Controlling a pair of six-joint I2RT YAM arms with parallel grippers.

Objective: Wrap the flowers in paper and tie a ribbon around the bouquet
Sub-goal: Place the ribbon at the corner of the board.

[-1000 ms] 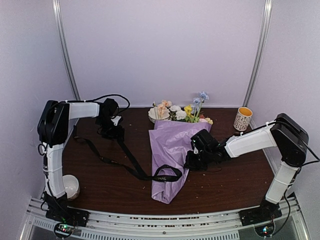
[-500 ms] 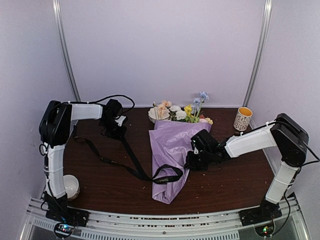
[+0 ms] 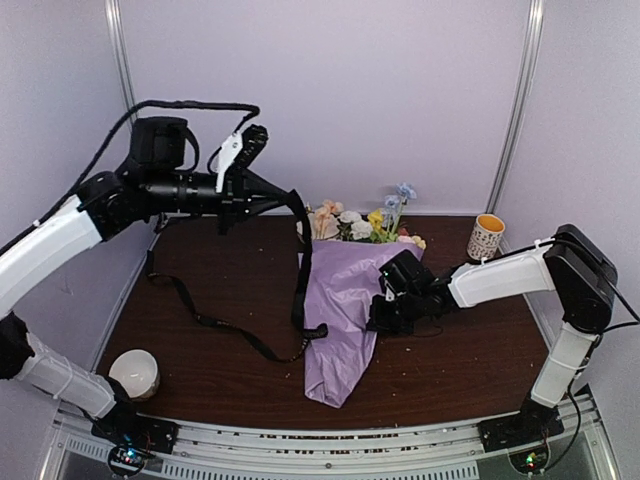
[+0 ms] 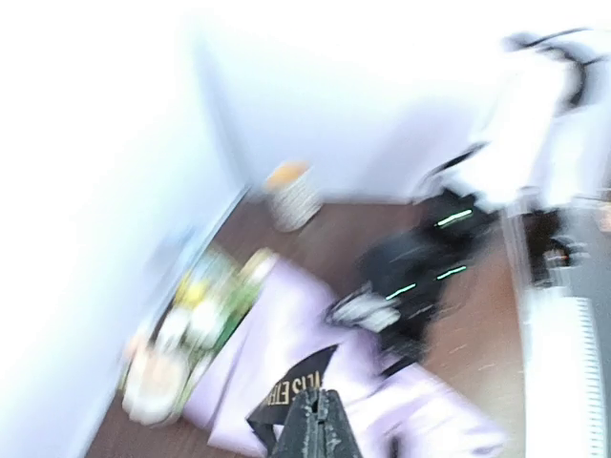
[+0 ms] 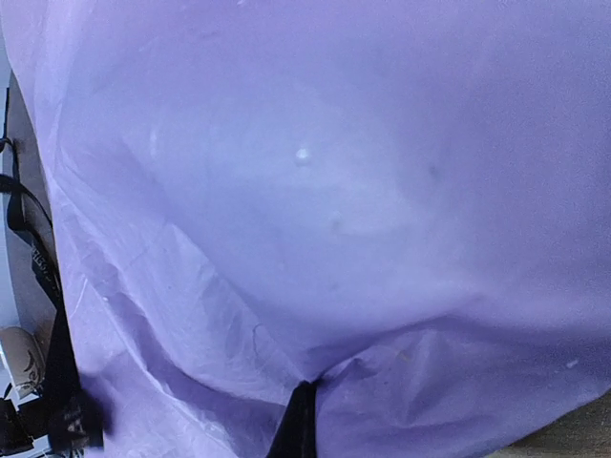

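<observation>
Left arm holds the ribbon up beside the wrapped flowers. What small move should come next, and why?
Probably carry the left fingers rightward over the bouquet. The ribbon hangs from them down to the cone's left edge, not yet laid across it, while the right fingers grip the paper.

The left gripper, a second ago low over the table at the back left with its jaws apart, now sits high above it, clamped on the ribbon. The ribbon, which lay flat with a loop across the bouquet, now hangs steeply from those jaws to the bouquet's left edge, the loop drawn up off the paper.
</observation>
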